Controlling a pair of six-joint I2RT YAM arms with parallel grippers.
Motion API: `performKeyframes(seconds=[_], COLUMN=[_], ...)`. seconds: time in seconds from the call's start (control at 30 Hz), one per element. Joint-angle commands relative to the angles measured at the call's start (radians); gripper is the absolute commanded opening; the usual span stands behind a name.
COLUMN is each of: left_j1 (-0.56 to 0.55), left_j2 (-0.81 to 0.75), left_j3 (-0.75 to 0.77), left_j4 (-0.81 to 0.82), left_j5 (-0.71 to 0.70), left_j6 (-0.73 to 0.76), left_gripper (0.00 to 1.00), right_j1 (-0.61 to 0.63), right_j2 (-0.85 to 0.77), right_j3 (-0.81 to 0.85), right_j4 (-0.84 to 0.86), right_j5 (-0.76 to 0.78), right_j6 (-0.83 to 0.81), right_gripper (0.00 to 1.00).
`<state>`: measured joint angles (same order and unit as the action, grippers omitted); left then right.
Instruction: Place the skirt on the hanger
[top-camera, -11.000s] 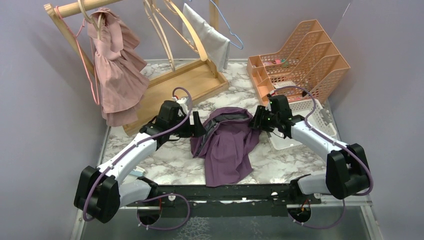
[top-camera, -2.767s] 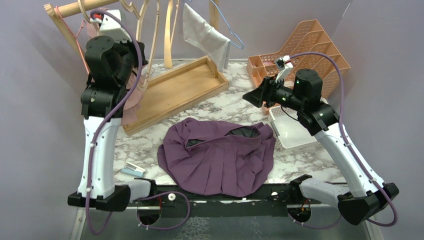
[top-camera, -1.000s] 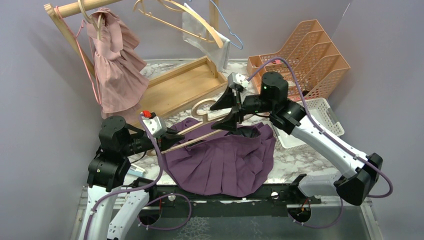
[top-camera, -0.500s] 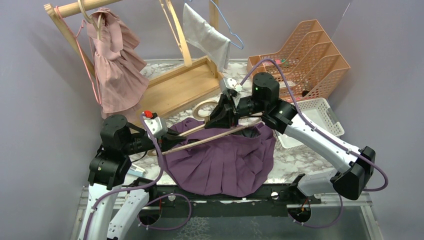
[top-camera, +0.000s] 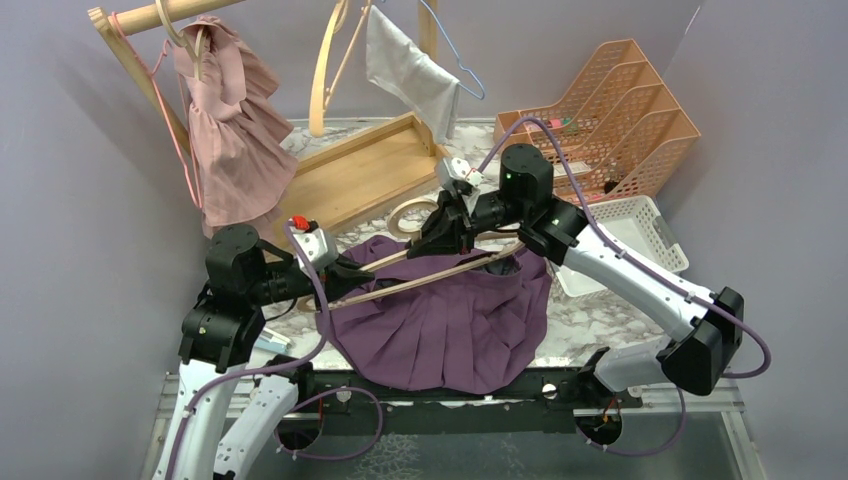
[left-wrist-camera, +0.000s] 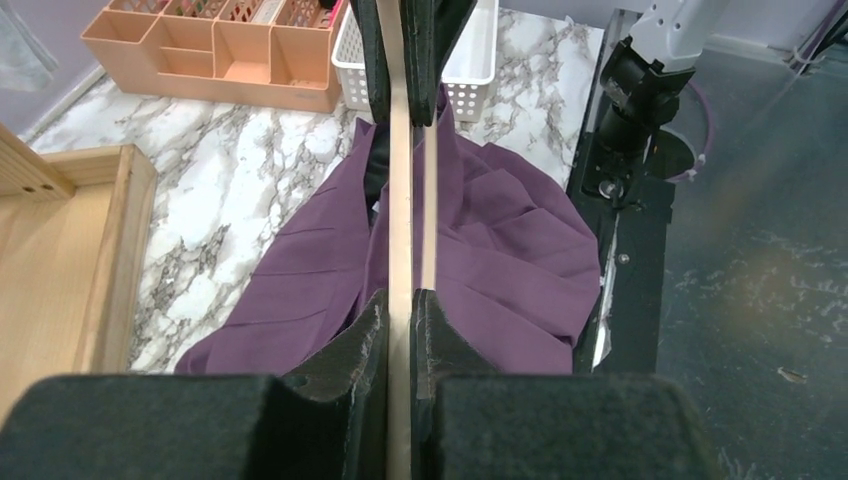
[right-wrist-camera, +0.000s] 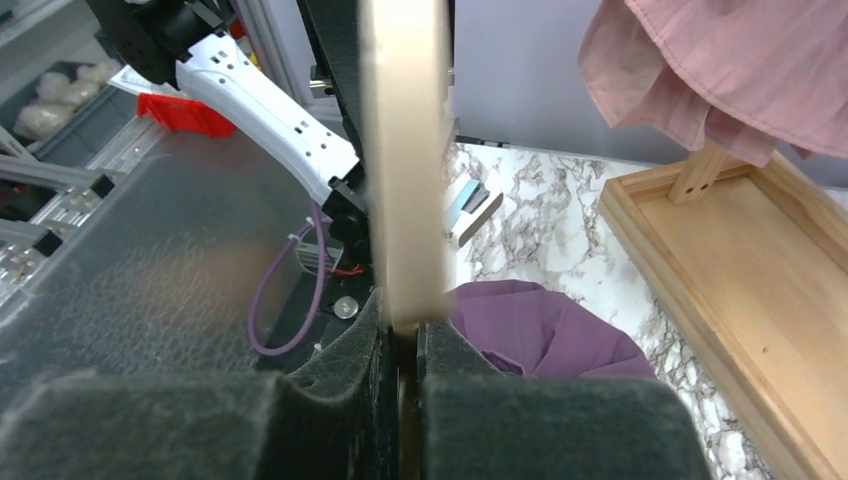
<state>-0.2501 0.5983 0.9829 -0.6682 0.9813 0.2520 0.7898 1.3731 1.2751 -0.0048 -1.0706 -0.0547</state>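
Since a second ago, my right end effector (right-wrist-camera: 400, 335) has gone from standing apart around the hanger (left-wrist-camera: 400, 200) to being clamped on it. My left end effector (left-wrist-camera: 400, 300) stays clamped near one end, so the hanger is now carried there and at its middle, by the hook.

Finding: the skirt (top-camera: 450, 325) lies spread on the counter (top-camera: 580, 318) on the near side of the wooden tray (top-camera: 360, 175), not yet on the hanger. The hanger is held on that same near side, raised off the cloth.

Recommendation: I judge the step to be bringing the hanger to the waistband, the skirt edge closest to the tray. My left end effector should let go while the right one holds on, so the wood neither twists nor slips. I would lower it level and feed one end in first. Whether the hanger has clips I cannot tell.
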Motion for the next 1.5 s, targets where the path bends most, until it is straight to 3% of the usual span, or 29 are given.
performKeyframes(seconds=[0.0, 0.07, 0.13, 0.3, 0.43, 0.63, 0.87, 0.97, 1.1, 1.47], left_j1=[-0.004, -0.003, -0.004, -0.003, -0.003, -0.002, -0.004, -0.005, -0.007, -0.076], left_j2=[0.007, 0.006, 0.007, 0.021, 0.036, 0.077, 0.151, 0.201, 0.235, 0.273], left_j3=[0.006, -0.001, -0.015, -0.080, -0.149, -0.233, -0.313, -0.332, -0.341, -0.370], left_j4=[0.116, 0.132, 0.148, 0.150, 0.147, 0.098, 0.082, 0.082, 0.083, 0.085], left_j5=[-0.074, -0.182, -0.305, -0.546, -0.609, -0.564, -0.458, -0.431, -0.439, -0.506], left_j6=[-0.095, -0.162, -0.237, -0.437, -0.598, -0.761, -0.807, -0.816, -0.817, -0.838], left_gripper=[0.22, 0.42, 0.51, 0.55, 0.55, 0.55, 0.57, 0.52, 0.47, 0.46], right_j1=[0.014, 0.014, 0.014, 0.014, 0.014, 0.013, 0.014, 0.014, 0.014, 0.014], right_j2=[-0.015, -0.052, -0.099, -0.222, -0.291, -0.313, -0.319, -0.301, -0.292, -0.277], right_j3=[-0.002, -0.017, -0.038, -0.087, -0.083, -0.001, 0.026, 0.045, 0.048, 0.007], right_j4=[-0.042, -0.075, -0.107, -0.241, -0.421, -0.715, -0.838, -0.868, -0.866, -0.713], right_j5=[0.046, 0.164, 0.274, 0.508, 0.607, 0.614, 0.617, 0.582, 0.571, 0.578], right_j6=[-0.080, -0.121, -0.147, -0.210, -0.306, -0.452, -0.521, -0.541, -0.549, -0.547], right_gripper=[0.01, 0.01, 0.01, 0.01, 0.01, 0.01, 0.01, 0.01, 0.01, 0.01])
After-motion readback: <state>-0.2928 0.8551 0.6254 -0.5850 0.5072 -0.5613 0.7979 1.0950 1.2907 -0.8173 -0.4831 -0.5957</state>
